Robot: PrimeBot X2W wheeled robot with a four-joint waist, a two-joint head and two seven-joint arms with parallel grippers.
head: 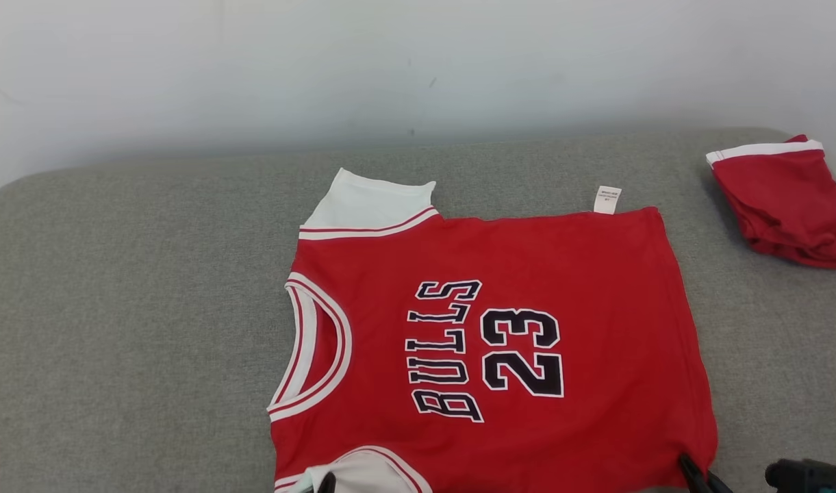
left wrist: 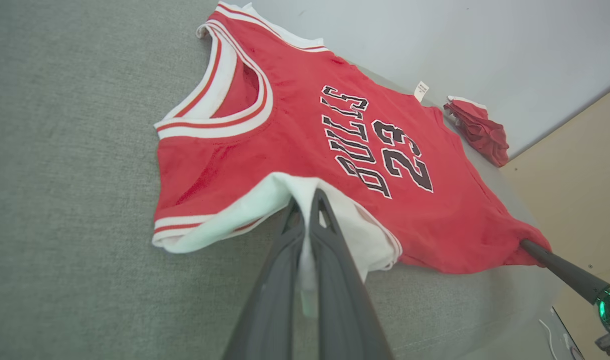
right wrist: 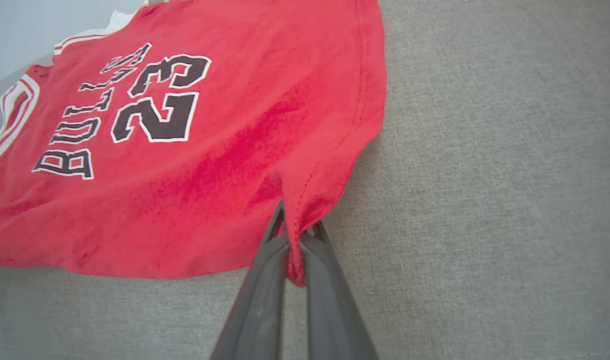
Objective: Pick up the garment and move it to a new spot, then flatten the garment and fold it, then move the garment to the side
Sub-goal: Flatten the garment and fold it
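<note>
Garment (head: 582, 274), a red jersey, lies spread face-up on the grey upholstered surface (head: 116, 308). Soft, light and limp, it will probably sag and crease unless held by its corners. The left gripper (left wrist: 305, 200) has its fingers pinched tight on the white sleeve (left wrist: 235, 215); the right gripper (right wrist: 295, 222) clamps the hem corner (right wrist: 309, 200). It reads "BULLS 23"; the tag (head: 607, 199) is too small to read.

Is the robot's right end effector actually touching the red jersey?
Touching. The right wrist view shows the right end effector pinching the red jersey, fabric squeezed between its fingers.
</note>
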